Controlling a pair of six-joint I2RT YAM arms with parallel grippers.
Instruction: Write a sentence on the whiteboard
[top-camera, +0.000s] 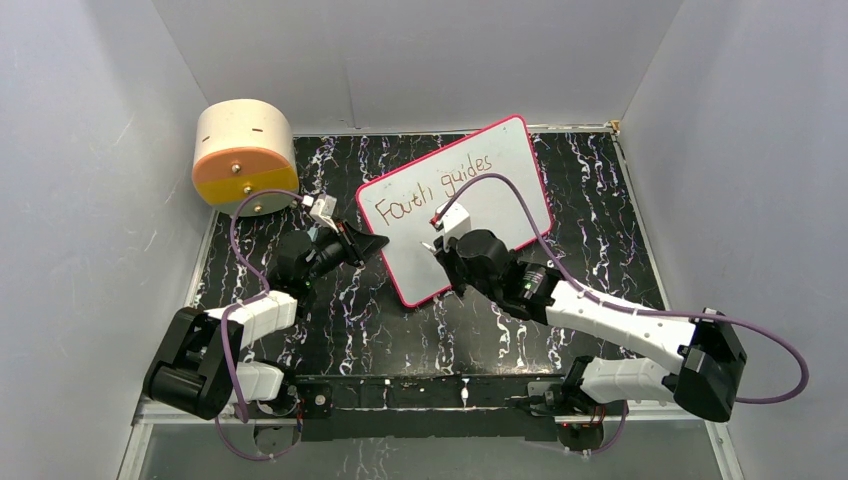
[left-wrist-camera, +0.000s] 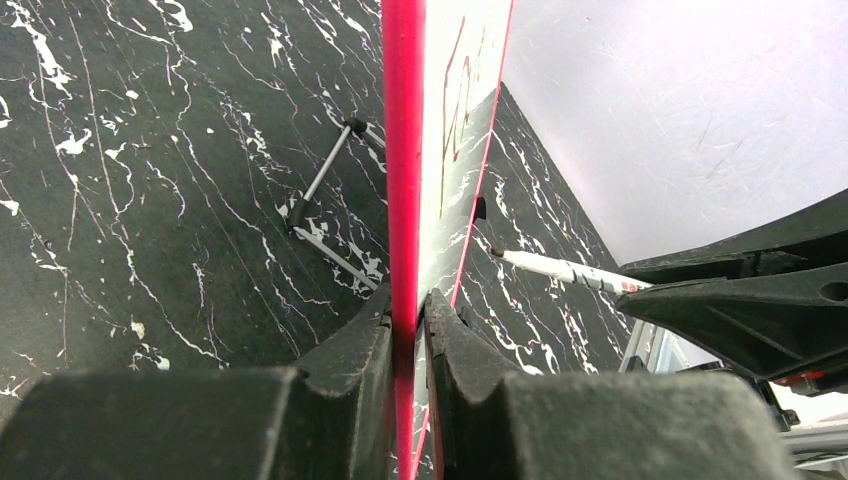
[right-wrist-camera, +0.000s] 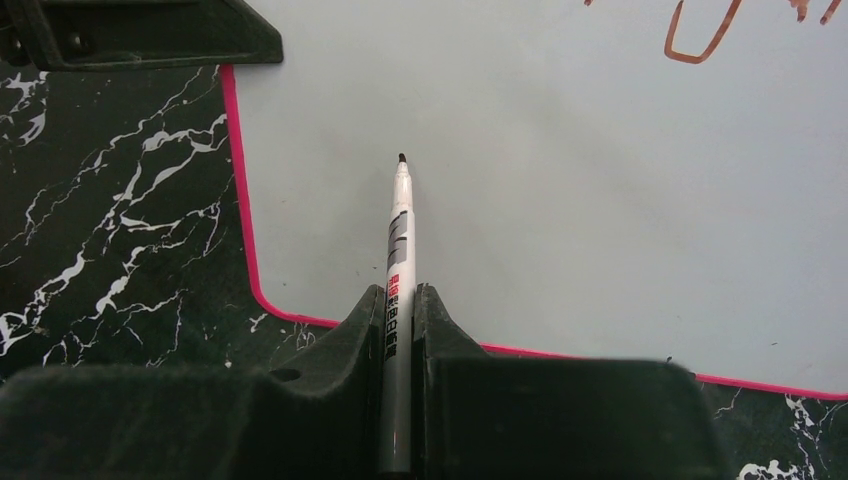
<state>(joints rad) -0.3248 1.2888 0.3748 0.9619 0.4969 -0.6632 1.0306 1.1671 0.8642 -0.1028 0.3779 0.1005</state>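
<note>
Reads "Faith guides" so far for the sentence (top-camera: 440, 185), high on the whiteboard (top-camera: 420, 270) at mid-surface (top-camera: 600, 220). Clamped at one edge by the left fingers (left-wrist-camera: 350, 350). Marker (right-wrist-camera: 399, 230) pinched between the right fingers (right-wrist-camera: 355, 330), tip at blank white, contact unclear. Probably mid-writing; calls next for starting line two.

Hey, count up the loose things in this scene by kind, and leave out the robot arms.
whiteboard: 1
marker pen: 1
round tan-and-orange drum: 1
Total: 3
</note>
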